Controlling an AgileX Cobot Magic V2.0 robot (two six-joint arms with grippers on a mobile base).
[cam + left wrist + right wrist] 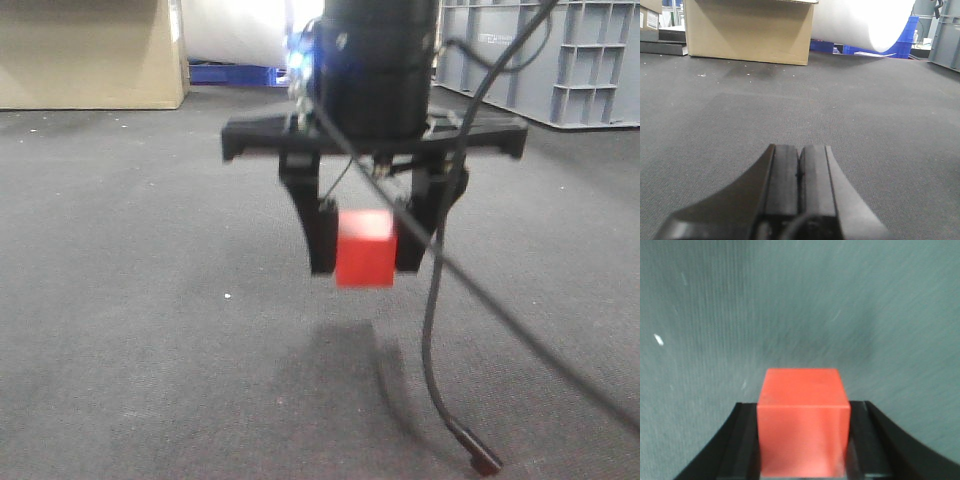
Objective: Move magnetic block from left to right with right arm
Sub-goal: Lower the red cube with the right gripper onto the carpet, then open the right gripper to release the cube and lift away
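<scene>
1. One right hand [364, 235] pinches the magnetic block [365, 248] between its black fingers [320, 238] — clear of the grey floor [150, 300], so it can travel without dragging.
2. Left hand [799, 172] hovers sideways, pressed together and empty — this job belongs to the right arm.

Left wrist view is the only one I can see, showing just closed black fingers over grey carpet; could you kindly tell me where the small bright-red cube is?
Observer: The small bright-red cube sits clamped between the thick black fingers of the right gripper.
Operator: Thank you. Is it resting on the floor?
Observer: No, the front view shows it in the air, with a shadow on the grey carpet beneath it.
Operator: Does anything hang near it?
Observer: Yes, a black cable droops beside that gripper, its plug end down by the carpet.
</scene>
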